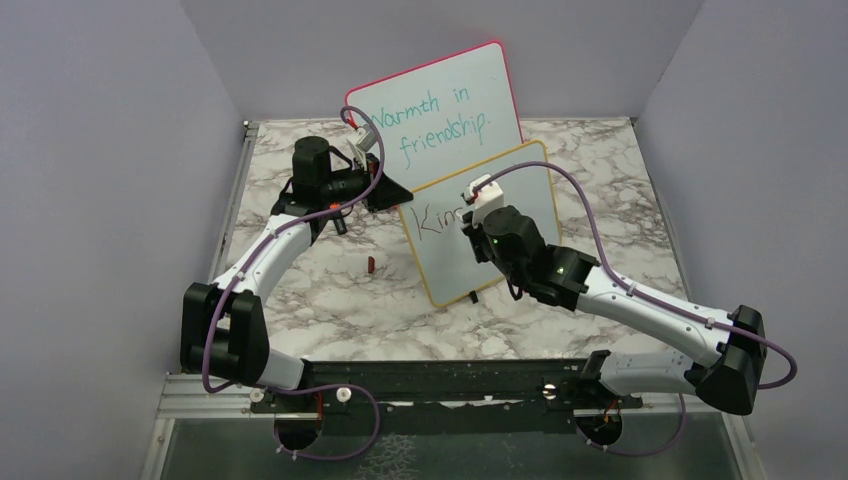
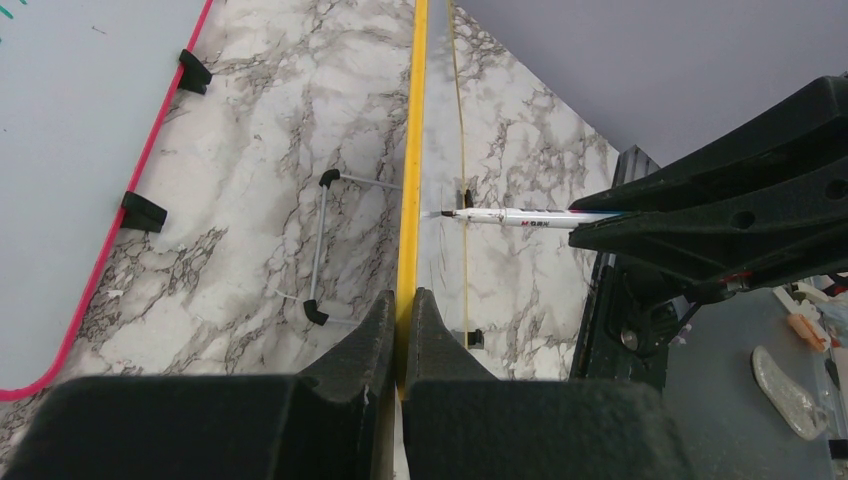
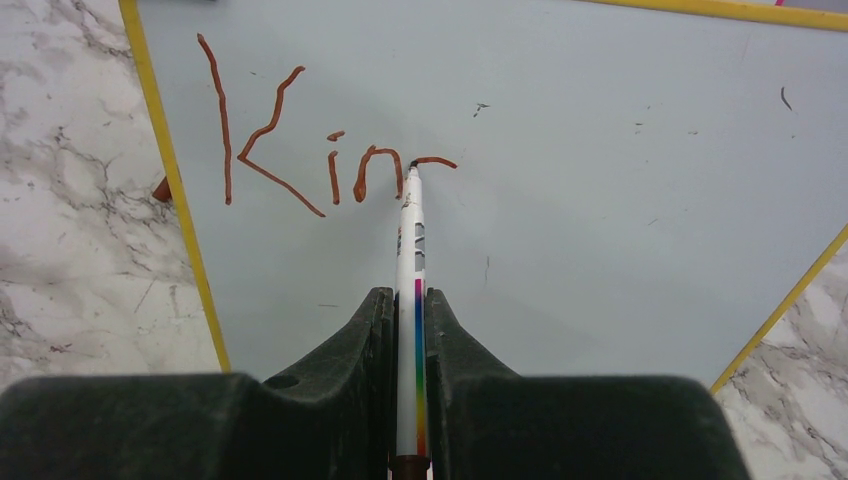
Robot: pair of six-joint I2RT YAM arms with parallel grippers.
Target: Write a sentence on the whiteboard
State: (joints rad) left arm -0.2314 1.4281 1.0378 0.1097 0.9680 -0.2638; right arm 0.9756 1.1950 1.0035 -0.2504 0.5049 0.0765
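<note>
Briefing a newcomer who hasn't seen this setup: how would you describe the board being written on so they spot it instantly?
On the marble table, two white boards stand propped up; the whiteboard is the front one. Its frame is yellow-orange and it bears reddish-brown letters "Kin", whereas the rear board has a pink-red frame and teal writing.

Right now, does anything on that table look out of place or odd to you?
A small red piece, perhaps a pen cap, lies loose on the marble table left of the whiteboard. The whiteboard also stands turned at an angle to the table's edges. Nothing looks spilled or broken.
</note>
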